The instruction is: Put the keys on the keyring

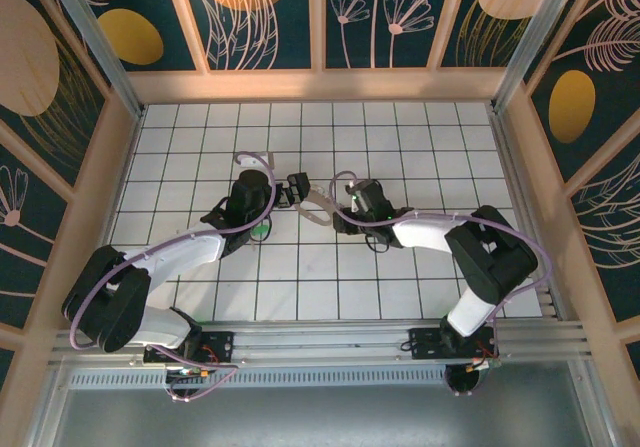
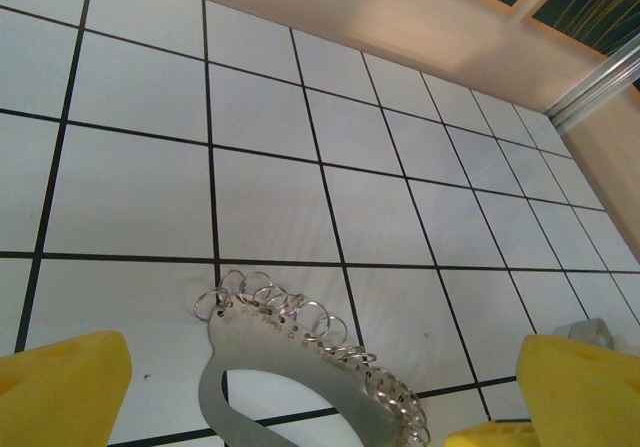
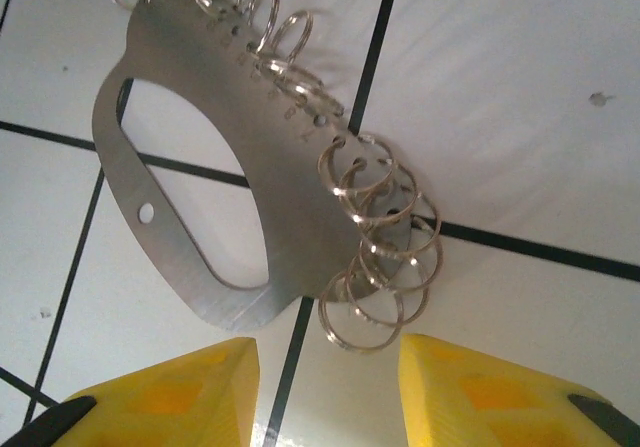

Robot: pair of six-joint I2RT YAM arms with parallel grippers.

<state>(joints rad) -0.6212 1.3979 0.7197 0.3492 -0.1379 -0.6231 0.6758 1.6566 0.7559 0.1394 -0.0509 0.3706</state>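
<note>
The keyring (image 1: 318,206) is a flat silvery oval loop with several small wire rings along one edge, lying on the white tiled floor between my two grippers. In the left wrist view the keyring (image 2: 262,347) lies between the wide-apart yellow fingertips (image 2: 62,385) of my open left gripper (image 2: 320,399), touching neither. My right gripper (image 3: 325,372) has its yellow fingers (image 3: 470,387) apart, just short of the ring cluster (image 3: 378,257) at the keyring's (image 3: 210,117) end, with only floor between them. From above, the left gripper (image 1: 299,190) and right gripper (image 1: 338,205) face each other. A green-headed key shows on the floor, partly under the left gripper.
The white tiled floor (image 1: 300,287) is fenced by a pale wooden border (image 1: 320,85) and patterned dark walls. The left arm (image 1: 170,257) sweeps in from the lower left and the right arm (image 1: 470,247) from the lower right, with the back wall (image 2: 420,17) ahead of the left wrist.
</note>
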